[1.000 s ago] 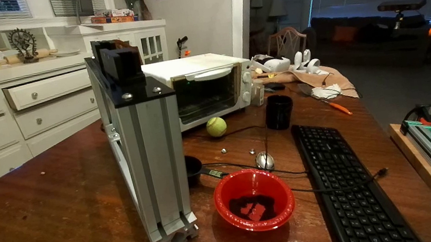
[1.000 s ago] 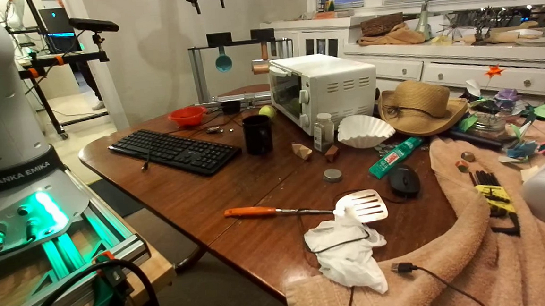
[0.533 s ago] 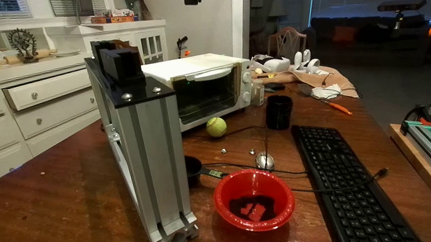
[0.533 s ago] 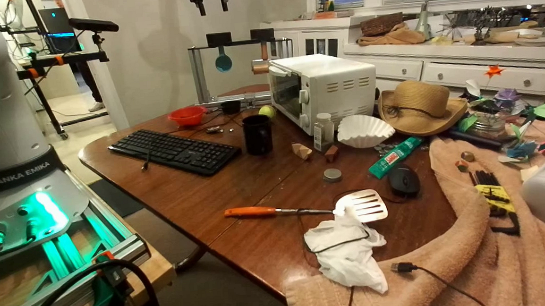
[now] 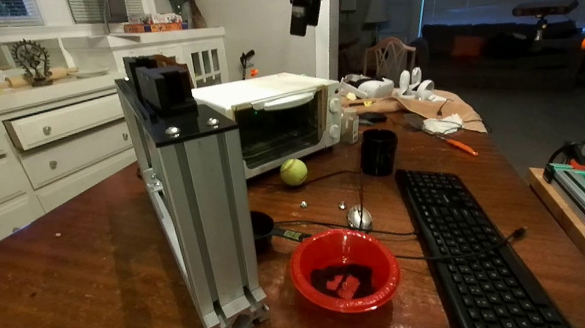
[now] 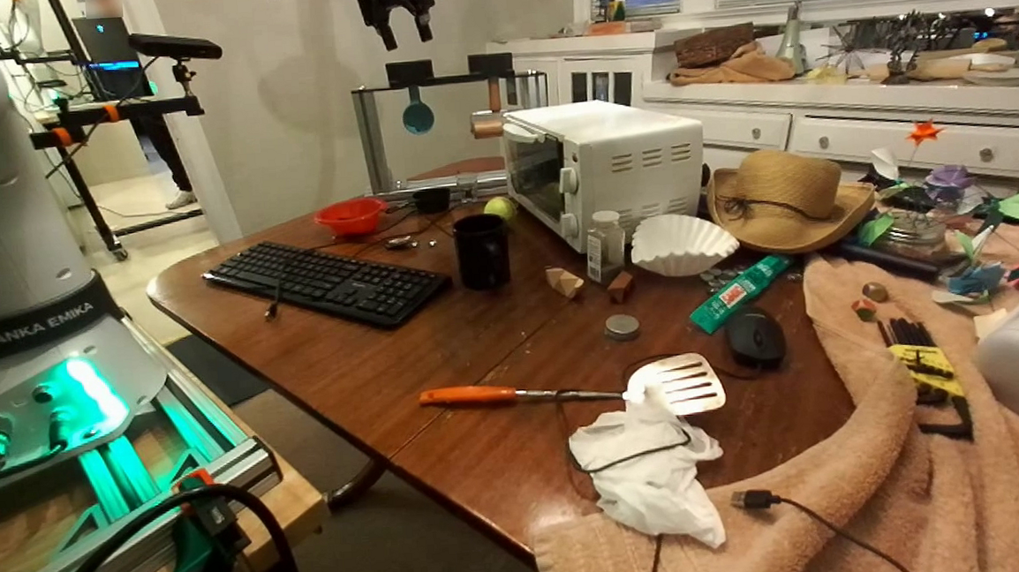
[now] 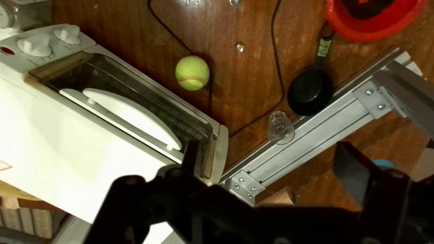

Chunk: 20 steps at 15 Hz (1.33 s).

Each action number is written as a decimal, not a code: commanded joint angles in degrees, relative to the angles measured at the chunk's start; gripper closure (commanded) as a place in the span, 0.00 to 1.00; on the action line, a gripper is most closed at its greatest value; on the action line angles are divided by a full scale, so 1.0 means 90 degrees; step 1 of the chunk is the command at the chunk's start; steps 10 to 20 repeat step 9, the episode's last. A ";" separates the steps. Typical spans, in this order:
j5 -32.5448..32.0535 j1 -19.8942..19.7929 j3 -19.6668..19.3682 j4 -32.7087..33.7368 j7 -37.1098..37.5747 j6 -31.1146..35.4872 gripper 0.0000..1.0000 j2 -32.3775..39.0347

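Note:
My gripper is open and empty, high above the table; it also shows in an exterior view and in the wrist view. It is nearest to the metal frame and the white toaster oven. In the wrist view, the oven lies behind the left finger. The frame's rail runs between the fingers. A clear bulb-shaped piece lies at the rail. A small black pan, a tennis ball and a red bowl with dark contents lie beyond.
A teal scoop and a copper-coloured tool hang from the frame. A keyboard, black mug, clear jar, white fluted bowl, straw hat, and spatula are on the table. Cables cross it.
My gripper has come lower. It has moved right in the first exterior view, and its fingers have tilted. The table objects have not moved.

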 commanded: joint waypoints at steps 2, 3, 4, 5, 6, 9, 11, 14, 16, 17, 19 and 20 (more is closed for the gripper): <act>-0.0009 -0.0081 0.0040 -0.0144 -0.0008 0.0039 0.00 -0.0120; -0.0009 -0.0078 0.0046 -0.0092 -0.0007 0.0038 0.00 -0.0097; -0.0010 -0.0072 0.0059 -0.0050 -0.0007 0.0038 0.00 -0.0068; -0.0010 -0.0065 0.0072 -0.0044 -0.0006 0.0037 0.00 -0.0061; -0.0010 -0.0066 0.0071 -0.0043 -0.0006 0.0037 0.00 -0.0058; -0.0010 -0.0066 0.0071 -0.0044 -0.0006 0.0037 0.00 -0.0056; -0.0010 -0.0066 0.0071 -0.0044 -0.0006 0.0037 0.00 -0.0056; -0.0010 -0.0066 0.0071 -0.0044 -0.0006 0.0037 0.00 -0.0056; -0.0010 -0.0066 0.0071 -0.0044 -0.0006 0.0037 0.00 -0.0056; -0.0010 -0.0066 0.0071 -0.0044 -0.0006 0.0037 0.00 -0.0056; -0.0010 -0.0066 0.0071 -0.0044 -0.0006 0.0037 0.00 -0.0056; -0.0010 -0.0066 0.0071 -0.0044 -0.0006 0.0037 0.00 -0.0056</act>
